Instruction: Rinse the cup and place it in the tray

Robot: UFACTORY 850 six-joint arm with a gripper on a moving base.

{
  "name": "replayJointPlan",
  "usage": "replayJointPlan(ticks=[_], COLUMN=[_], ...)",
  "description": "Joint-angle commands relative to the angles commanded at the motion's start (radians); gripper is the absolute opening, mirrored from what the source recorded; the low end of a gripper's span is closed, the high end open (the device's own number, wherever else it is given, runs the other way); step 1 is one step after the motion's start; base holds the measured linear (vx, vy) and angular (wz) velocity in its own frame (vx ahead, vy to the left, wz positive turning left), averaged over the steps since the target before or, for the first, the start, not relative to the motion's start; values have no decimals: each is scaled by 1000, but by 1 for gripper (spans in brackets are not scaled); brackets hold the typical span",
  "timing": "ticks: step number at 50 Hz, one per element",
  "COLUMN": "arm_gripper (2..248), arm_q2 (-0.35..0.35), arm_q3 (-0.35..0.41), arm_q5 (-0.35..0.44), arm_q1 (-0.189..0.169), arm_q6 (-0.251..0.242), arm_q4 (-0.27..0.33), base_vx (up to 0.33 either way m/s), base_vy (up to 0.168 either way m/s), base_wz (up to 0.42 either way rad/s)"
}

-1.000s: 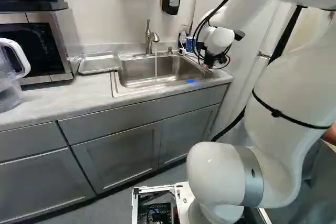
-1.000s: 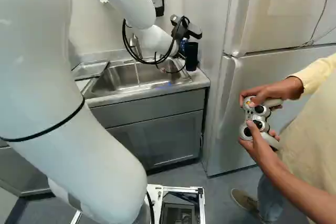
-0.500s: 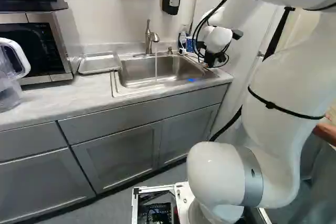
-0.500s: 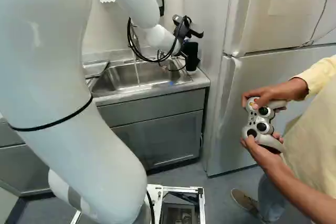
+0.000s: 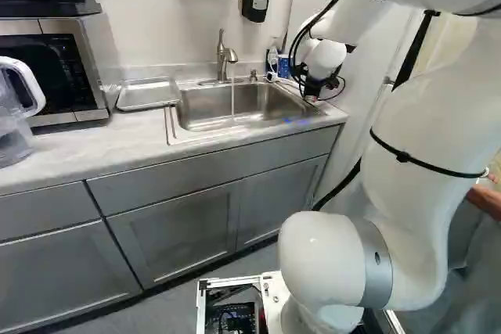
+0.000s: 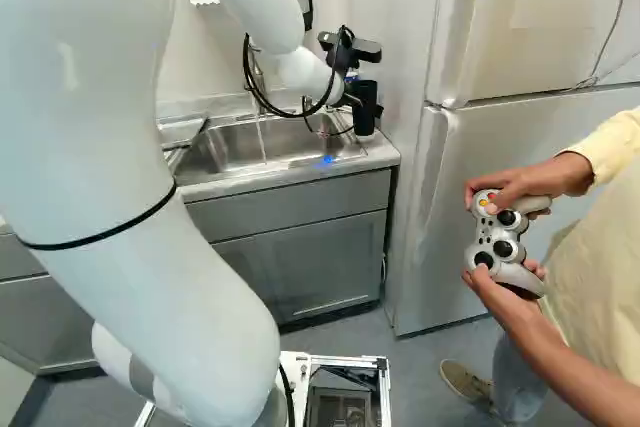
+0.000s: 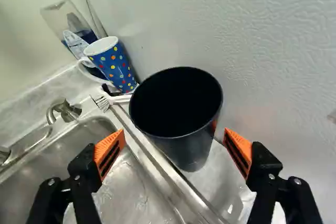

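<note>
Black cup: your cup (image 7: 176, 103) stands upright on the counter (image 5: 86, 150), just beside the sink (image 5: 203, 111) at its right end; the wrist view looks down into its dark mouth, while the right base view gives you its outer side.
Hand: your hand (image 5: 313, 87) is at the sink's right end with its fingers spread, one to each side of the cup and apart from it; you can read that only in the wrist view, as the base views are too small to tell.
Tray: the metal tray (image 5: 147, 94) lies left of the sink, shown whole in the left base view, while your arm covers part of it in the right one.
Water: a thin stream (image 5: 232, 99) runs from the faucet (image 5: 222, 56) into the sink; both base views show it to you.
Dotted mug: by the sink's far right corner, you get the blue mug (image 7: 113, 64) with its dots and handle clear in the wrist view, just a patch of blue in the left base view.
Brush: the wrist view gives you a white brush (image 7: 119, 99) at the sink's right rim, between mug and cup.
Microwave: left of the sink, past the tray, you see the microwave (image 5: 59, 76) and a clear pitcher (image 5: 17, 119) in the left base view alone.
Fridge: right of the sink, the right base view shows you the fridge doors (image 6: 530, 167).
</note>
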State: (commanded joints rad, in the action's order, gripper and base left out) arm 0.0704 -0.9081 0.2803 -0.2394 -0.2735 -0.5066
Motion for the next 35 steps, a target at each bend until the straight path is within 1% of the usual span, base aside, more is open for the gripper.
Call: replayJointPlan(ticks=[8,35], arm_gripper=[247,247], arm_q2=[0,0], arm_q3=[0,0], arm_q5=[0,0], arm_q1=[0,0], arm_q6=[-84,-84], arm_q4=[0,0], base_vx=[0,0], base_vy=[0,0], base_wz=[0,0])
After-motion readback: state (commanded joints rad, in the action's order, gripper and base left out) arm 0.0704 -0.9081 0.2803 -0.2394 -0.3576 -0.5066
